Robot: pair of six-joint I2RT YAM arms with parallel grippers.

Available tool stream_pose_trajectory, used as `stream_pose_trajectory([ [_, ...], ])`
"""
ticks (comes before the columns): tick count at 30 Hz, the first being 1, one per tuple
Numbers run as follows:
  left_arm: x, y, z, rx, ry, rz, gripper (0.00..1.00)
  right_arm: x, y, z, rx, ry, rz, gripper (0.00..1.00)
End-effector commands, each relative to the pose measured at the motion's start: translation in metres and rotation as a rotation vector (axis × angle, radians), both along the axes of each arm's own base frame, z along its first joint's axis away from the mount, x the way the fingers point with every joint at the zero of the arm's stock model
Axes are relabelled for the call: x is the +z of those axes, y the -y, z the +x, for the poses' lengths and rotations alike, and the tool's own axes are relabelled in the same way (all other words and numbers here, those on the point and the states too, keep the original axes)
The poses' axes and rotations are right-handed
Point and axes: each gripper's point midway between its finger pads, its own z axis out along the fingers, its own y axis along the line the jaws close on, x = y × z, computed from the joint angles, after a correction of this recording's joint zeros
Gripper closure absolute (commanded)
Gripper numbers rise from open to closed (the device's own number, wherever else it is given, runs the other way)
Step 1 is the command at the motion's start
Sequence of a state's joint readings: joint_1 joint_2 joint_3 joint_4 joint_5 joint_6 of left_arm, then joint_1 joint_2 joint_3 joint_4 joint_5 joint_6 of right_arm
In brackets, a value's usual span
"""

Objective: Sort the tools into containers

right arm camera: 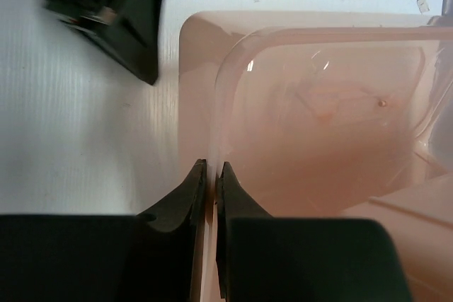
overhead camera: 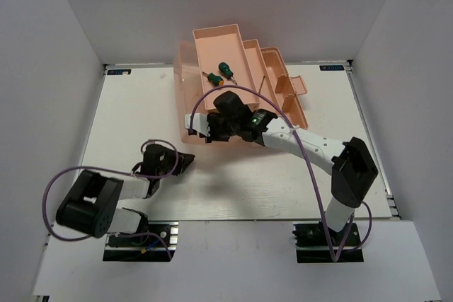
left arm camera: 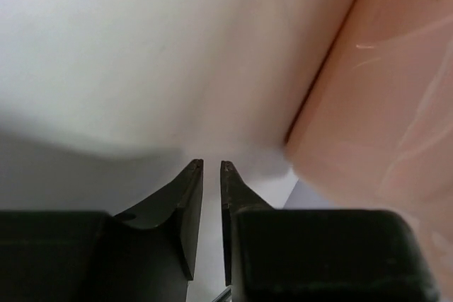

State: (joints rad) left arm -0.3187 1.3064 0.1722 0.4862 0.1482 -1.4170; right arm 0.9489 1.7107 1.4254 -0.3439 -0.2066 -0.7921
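Two grippers gathered at the toolbox's near-left corner

One wall of the salmon-pink toolbox (overhead camera: pixel 216 40) is pinched by the right gripper (overhead camera: pixel 200 124). In the right wrist view its fingers (right arm camera: pixel 190 192) are seen pressed onto either side of the translucent rim at the near-left corner.

The left gripper (overhead camera: pixel 187 163) is held low over the table (overhead camera: pixel 134 111), just to the near-left of that same corner. Its fingers are drawn almost together, with a slim gap left and nothing seen between them. From it the toolbox is found ahead and to the right, close but not touched.

Two green-handled screwdrivers (overhead camera: pixel 226 68) are seen inside the toolbox, beyond the right gripper and well apart from the left. Their long axes are too small to be judged firmly. No loose tool is seen on the table, though some may be hidden under the right arm.

The right arm is judged the nearer for any move of the box, and the pinched corner is what that move turns on.
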Motion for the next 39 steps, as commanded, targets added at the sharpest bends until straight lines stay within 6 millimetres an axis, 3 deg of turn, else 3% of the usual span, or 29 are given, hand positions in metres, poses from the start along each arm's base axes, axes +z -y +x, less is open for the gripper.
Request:
stream_pose_trajectory([
  [1, 0.043, 0.011, 0.043, -0.025, 0.178, -0.064, 0.72, 0.104, -0.016, -0.003, 0.072, 0.197, 0.243, 1.00],
  [2, 0.053, 0.016, 0.053, -0.037, 0.202, -0.077, 0.71, 0.102, -0.016, -0.006, 0.079, 0.179, 0.245, 1.00],
  [4, 0.052, 0.012, 0.068, -0.026, 0.210, -0.075, 0.69, 0.097, -0.013, -0.012, 0.085, 0.152, 0.236, 1.00],
  [10, 0.089, 0.024, 0.112, -0.096, 0.344, -0.152, 0.56, 0.088, -0.006, -0.025, 0.106, 0.089, 0.228, 0.99],
  [11, 0.089, 0.026, 0.114, -0.110, 0.344, -0.159, 0.53, 0.089, -0.005, -0.026, 0.097, 0.080, 0.229, 0.86],
  [12, 0.092, 0.027, 0.114, -0.111, 0.357, -0.161, 0.51, 0.088, -0.005, -0.028, 0.102, 0.070, 0.227, 0.53],
  [13, 0.093, 0.025, 0.118, -0.112, 0.360, -0.164, 0.51, 0.089, 0.000, -0.033, 0.101, 0.048, 0.215, 0.41],
  [16, 0.094, 0.022, 0.119, -0.110, 0.360, -0.165, 0.51, 0.096, 0.010, -0.052, 0.160, 0.003, 0.215, 0.29],
  [20, 0.095, 0.022, 0.124, -0.119, 0.363, -0.172, 0.50, 0.101, 0.040, -0.094, 0.268, -0.088, 0.216, 0.27],
  [21, 0.095, 0.019, 0.125, -0.110, 0.364, -0.170, 0.50, 0.108, 0.049, -0.108, 0.297, -0.115, 0.232, 0.32],
  [23, 0.094, 0.020, 0.128, -0.118, 0.352, -0.173, 0.50, 0.116, 0.070, -0.118, 0.272, -0.156, 0.243, 0.72],
  [24, 0.099, 0.021, 0.131, -0.119, 0.366, -0.174, 0.50, 0.118, 0.075, -0.114, 0.239, -0.159, 0.248, 0.99],
  [26, 0.100, 0.019, 0.136, -0.118, 0.358, -0.175, 0.50, 0.110, 0.099, -0.108, 0.107, -0.174, 0.248, 1.00],
  [27, 0.105, 0.020, 0.140, -0.118, 0.367, -0.176, 0.50, 0.124, 0.101, -0.080, -0.002, -0.049, 0.304, 1.00],
  [29, 0.109, 0.016, 0.145, -0.113, 0.379, -0.168, 0.50, 0.119, 0.117, -0.048, -0.165, 0.071, 0.383, 1.00],
  [30, 0.115, 0.018, 0.149, -0.122, 0.384, -0.172, 0.50, 0.155, 0.121, -0.030, -0.232, 0.202, 0.502, 1.00],
  [31, 0.117, 0.019, 0.151, -0.126, 0.389, -0.164, 0.50, 0.168, 0.158, 0.019, -0.515, 0.335, 0.494, 1.00],
  [32, 0.120, 0.019, 0.154, -0.130, 0.395, -0.156, 0.50, 0.190, 0.174, 0.037, -0.614, 0.392, 0.506, 1.00],
  [33, 0.126, 0.021, 0.159, -0.151, 0.403, -0.139, 0.50, 0.181, 0.192, 0.064, -0.779, 0.406, 0.447, 1.00],
  [34, 0.133, 0.022, 0.162, -0.157, 0.415, -0.127, 0.50, 0.173, 0.234, 0.100, -0.980, 0.397, 0.385, 1.00],
  [36, 0.142, 0.023, 0.173, -0.176, 0.425, -0.084, 0.50, 0.152, 0.253, 0.122, -1.098, 0.292, 0.350, 1.00],
  [39, 0.161, 0.030, 0.179, -0.217, 0.456, -0.050, 0.50, 0.139, 0.312, 0.148, -1.256, 0.244, 0.334, 1.00],
])
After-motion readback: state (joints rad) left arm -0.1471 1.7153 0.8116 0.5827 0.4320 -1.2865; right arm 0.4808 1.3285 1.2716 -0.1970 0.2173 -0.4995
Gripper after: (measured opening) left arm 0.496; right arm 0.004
